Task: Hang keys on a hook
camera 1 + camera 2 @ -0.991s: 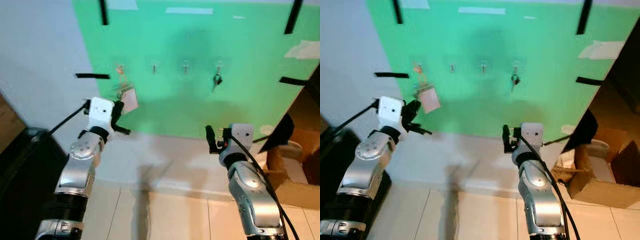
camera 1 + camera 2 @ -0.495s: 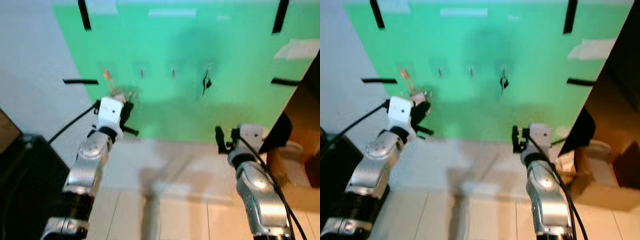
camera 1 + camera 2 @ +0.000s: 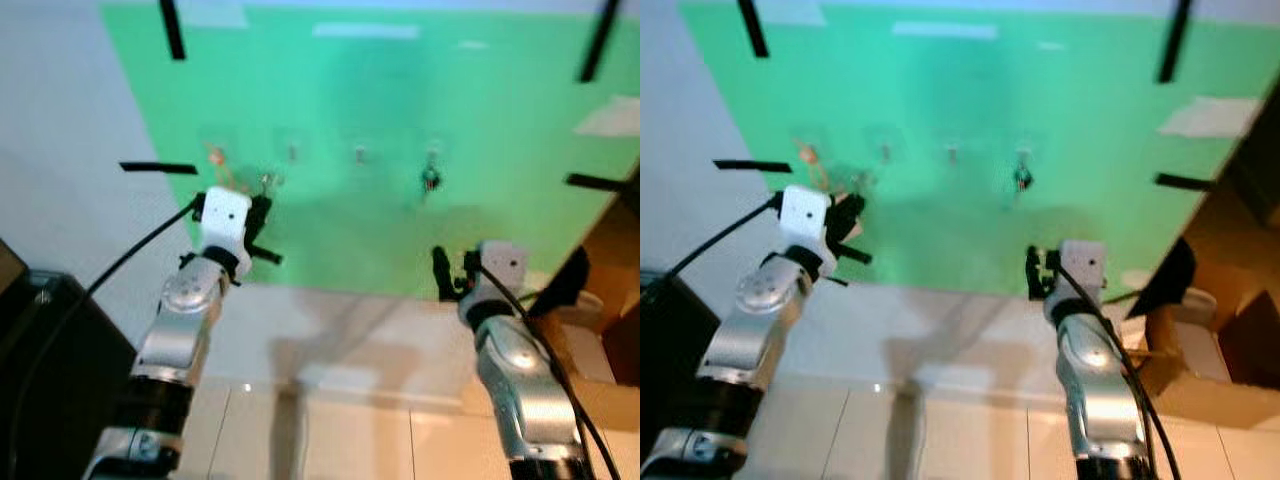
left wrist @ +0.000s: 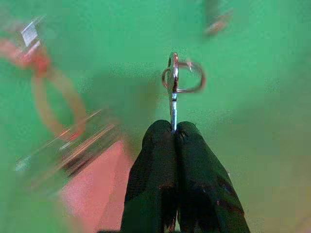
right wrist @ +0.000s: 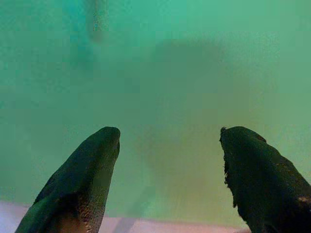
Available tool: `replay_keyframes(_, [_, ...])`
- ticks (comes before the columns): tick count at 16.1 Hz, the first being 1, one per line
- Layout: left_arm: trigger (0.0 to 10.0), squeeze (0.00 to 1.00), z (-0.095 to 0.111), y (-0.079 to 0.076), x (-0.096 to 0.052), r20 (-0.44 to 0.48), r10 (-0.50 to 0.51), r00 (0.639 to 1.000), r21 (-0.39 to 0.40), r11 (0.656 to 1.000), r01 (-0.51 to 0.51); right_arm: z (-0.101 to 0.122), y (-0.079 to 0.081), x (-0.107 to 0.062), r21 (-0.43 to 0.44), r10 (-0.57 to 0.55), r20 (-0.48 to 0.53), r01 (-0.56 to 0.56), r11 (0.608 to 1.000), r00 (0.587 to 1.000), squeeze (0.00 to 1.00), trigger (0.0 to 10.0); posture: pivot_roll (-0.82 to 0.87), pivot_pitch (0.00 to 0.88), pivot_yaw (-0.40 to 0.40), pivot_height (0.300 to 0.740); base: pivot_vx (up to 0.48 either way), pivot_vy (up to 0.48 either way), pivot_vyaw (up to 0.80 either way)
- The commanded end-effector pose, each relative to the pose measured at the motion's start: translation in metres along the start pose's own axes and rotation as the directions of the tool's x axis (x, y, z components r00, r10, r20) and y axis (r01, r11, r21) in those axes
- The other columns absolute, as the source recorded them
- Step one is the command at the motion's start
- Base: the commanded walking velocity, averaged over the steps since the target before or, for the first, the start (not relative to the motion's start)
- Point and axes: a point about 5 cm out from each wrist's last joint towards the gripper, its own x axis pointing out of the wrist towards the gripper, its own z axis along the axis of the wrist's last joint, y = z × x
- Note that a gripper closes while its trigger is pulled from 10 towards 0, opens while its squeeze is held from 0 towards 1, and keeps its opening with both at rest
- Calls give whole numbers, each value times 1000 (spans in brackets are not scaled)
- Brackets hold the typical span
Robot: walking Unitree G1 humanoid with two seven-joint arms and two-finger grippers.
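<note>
**Keys at the board, approach to hook**

Left gripper [image 4: 174,132]: fingers clenched on the keys [image 4: 176,80], ring raised just before the green board [image 3: 400,120], near its left edge. Hooks [image 3: 292,153] in a row; the rightmost carries another key [image 3: 431,179]. Right gripper [image 5: 167,145]: parted, holding nothing, low by the board's bottom edge. Next, by judgement: align ring over a free hook.
</note>
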Motion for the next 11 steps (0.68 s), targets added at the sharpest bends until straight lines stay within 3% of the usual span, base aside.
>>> replay_keyframes(1, [10000, 0, 1, 2, 1, 2, 16, 1000, 0, 1000, -16, 4, 5, 2, -5, 26, 13, -26, 1000, 1000, 0, 10000, -85, 0, 34, 740, 274, 0, 0])
replay_keyframes(6, [10000, 0, 1, 0, 4, -6, -14, 1000, 20, 1000, 15, 4, 3, 0, -15, 15, 15, -15, 1000, 1000, 0, 10000, -100, 0, 56, 740, 218, 0, 0])
replay_keyframes(11, [10000, 0, 6, -8, 8, -4, -190, 982, 55, 980, 190, 5, 2, 1, -16, 2, 19, -1, 1000, 1000, 0, 10000, -103, 0, 63, 740, 0, 0, 0])
